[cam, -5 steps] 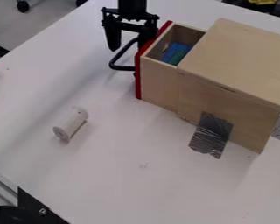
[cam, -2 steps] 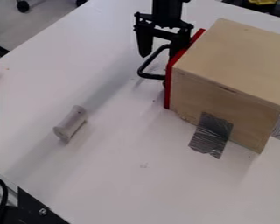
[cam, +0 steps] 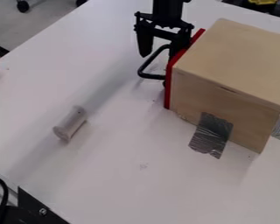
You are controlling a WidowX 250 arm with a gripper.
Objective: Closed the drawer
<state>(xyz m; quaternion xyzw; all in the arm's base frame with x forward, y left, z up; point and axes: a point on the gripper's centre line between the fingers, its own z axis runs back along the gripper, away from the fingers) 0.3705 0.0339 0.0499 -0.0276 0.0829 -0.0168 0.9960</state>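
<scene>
It looks like a robotics lab: a black robot arm (cam: 167,11) hangs beside a wooden box (cam: 236,57), grey tape (cam: 211,135) runs from the box onto a white surface (cam: 124,166), and well apart from the box, casters (cam: 22,6) stand on the floor (cam: 46,22).

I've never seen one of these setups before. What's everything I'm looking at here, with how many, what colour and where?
Table: one, white, under the box and spool
Wooden box: one, light wood, right side
Drawer front: one, red, up against the box's left end
Drawer handle: one, black, on the drawer front
Tape pieces: two, grey, low on the box's near side and at the right edge
Spool-shaped cylinder: one, whitish, lying left of centre
Caster wheels: two, black, top left
Floor: grey, top left
Yellow item: one, top right, unclear
Bracket: one, black, bottom left
Robot gripper: one, black, at the handle, fingers apart
</scene>
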